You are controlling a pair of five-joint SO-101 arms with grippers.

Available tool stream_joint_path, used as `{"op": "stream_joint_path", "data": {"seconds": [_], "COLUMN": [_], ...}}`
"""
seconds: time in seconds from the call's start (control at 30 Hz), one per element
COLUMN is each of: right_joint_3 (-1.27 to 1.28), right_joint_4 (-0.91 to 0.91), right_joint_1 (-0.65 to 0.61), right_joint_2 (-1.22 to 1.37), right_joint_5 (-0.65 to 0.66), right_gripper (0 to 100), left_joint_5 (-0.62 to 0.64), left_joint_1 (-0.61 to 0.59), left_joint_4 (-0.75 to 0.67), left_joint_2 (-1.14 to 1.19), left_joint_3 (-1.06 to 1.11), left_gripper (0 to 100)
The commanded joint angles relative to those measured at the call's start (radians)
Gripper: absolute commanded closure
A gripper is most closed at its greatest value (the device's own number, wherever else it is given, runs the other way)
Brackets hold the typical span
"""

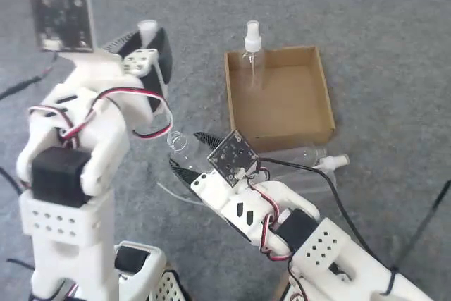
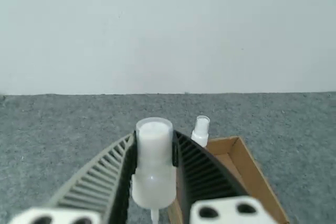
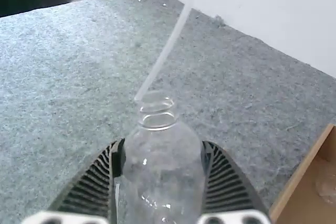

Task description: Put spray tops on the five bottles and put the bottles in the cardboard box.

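A spray top is pinched in the left gripper and held high over the table's left side. Its tube is thus aimed at the open neck of a bottle, clamped by the right gripper mid-table. One capped bottle is stood in the box. A lying bottle is seen just beside its near wall.

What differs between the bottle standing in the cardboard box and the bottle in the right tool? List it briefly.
Top: the boxed bottle wears a white spray top; the held bottle has a bare, open neck.
Place: the boxed bottle stands inside the cardboard box; the held bottle is outside it, over the grey table.
Hold: the boxed bottle stands free and upright; the held bottle is clamped in the right tool.
Shared: both are clear plastic.
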Motion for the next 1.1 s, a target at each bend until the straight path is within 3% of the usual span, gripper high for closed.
{"op": "stream_joint_path", "data": {"seconds": [0.0, 0.33, 0.67, 0.9, 1.07], "right_joint_3": [-0.02, -0.011, -0.002, 0.014, 0.012], "right_joint_4": [-0.027, 0.004, 0.008, -0.079, -0.111], "right_joint_1": [-0.004, -0.007, -0.004, 0.062, 0.131], "right_joint_2": [-0.024, -0.028, -0.028, -0.025, -0.019], "right_joint_5": [-0.017, -0.018, -0.011, -0.021, -0.199], "right_gripper": [99.2, 99.2, 99.2, 99.2, 99.2], "left_joint_5": [0.005, -0.063, -0.06, -0.063, -0.063], "left_joint_1": [0.02, 0.014, 0.015, 0.02, 0.023], "left_joint_4": [-0.009, -0.127, -0.101, 0.037, 0.061], "left_joint_2": [0.002, 0.011, 0.0, 0.0, 0.0], "left_joint_3": [0.024, 0.056, 0.156, 0.159, 0.16], "left_gripper": [98, 98, 98, 98, 98]}}
